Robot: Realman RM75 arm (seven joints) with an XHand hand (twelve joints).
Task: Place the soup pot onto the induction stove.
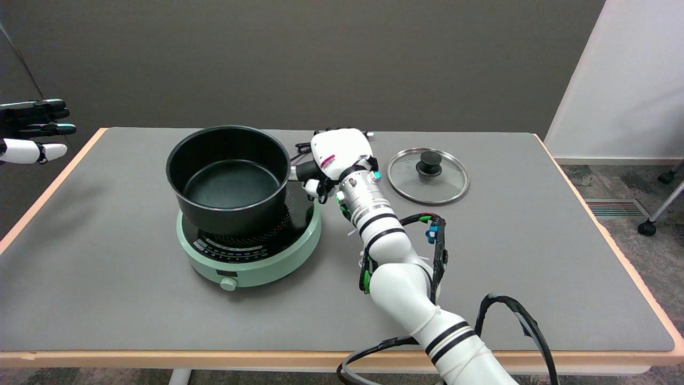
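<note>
The right hand (335,156) is wrapping around the soup pot's handle, and its white back is hiding nearly all of that handle; only a short dark stub is showing by the rim. The fingers are curling under and are hard to make out. The soup pot (228,179), round, matte black and open-topped, is sitting on the induction stove (251,240), a pale green disc with a glossy black top. Its handle is pointing right, toward the glass lid (428,176) lying flat on the grey worktop (107,289).
</note>
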